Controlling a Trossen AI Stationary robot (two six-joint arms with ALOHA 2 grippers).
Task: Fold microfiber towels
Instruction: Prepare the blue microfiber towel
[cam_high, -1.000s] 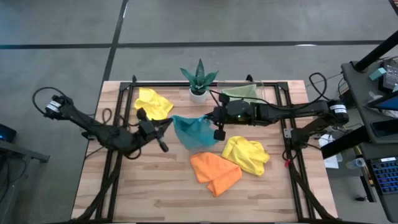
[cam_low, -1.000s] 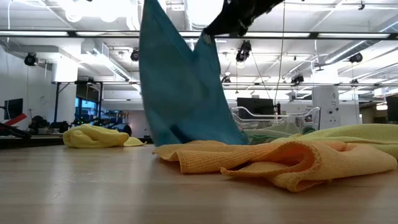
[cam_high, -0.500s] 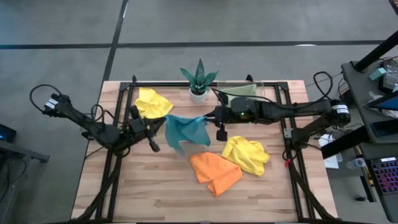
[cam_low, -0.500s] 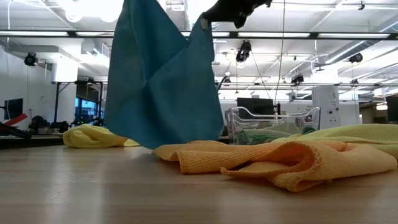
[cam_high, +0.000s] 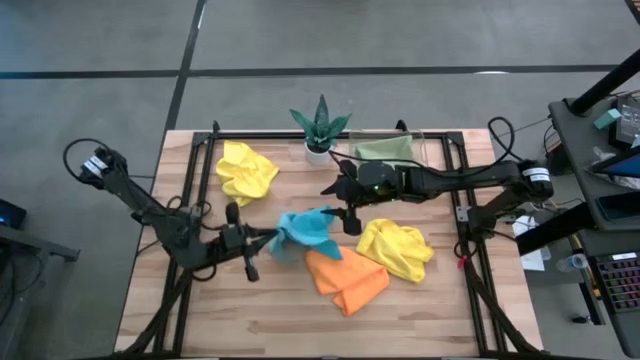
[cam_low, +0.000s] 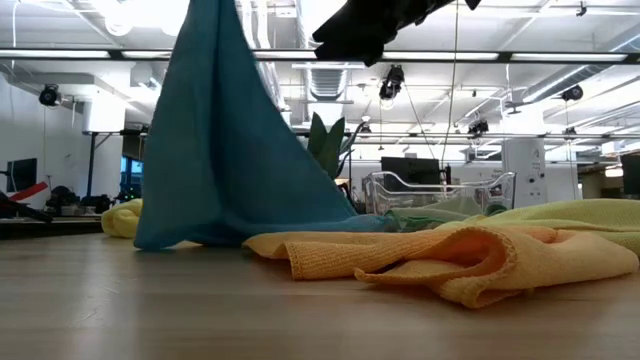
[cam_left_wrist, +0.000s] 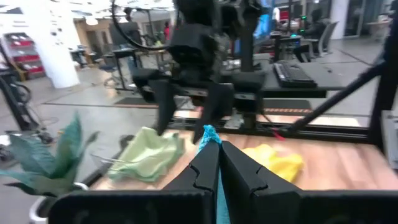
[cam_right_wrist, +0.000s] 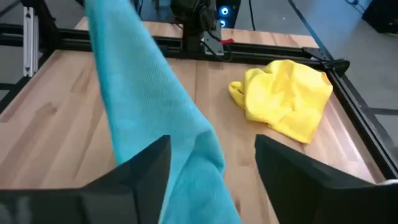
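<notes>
Right pincer (cam_high: 340, 203) has just let go, jaws apart; left pincer (cam_high: 271, 238) alone pinches the blue towel (cam_high: 305, 233) (now sagging), so spreading restarts.

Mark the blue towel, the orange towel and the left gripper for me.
blue towel (cam_high: 305, 232): high view, middle of the bunched cloth.
orange towel (cam_high: 345, 277): high view, centre of the crumpled cloth.
left gripper (cam_left_wrist: 214, 155): left wrist view, between its fingertips, shut on the blue towel's corner.

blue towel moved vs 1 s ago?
Yes. In the high view the blue towel has shifted from beside the potted plant toward the orange towel, held by the left gripper.
</notes>
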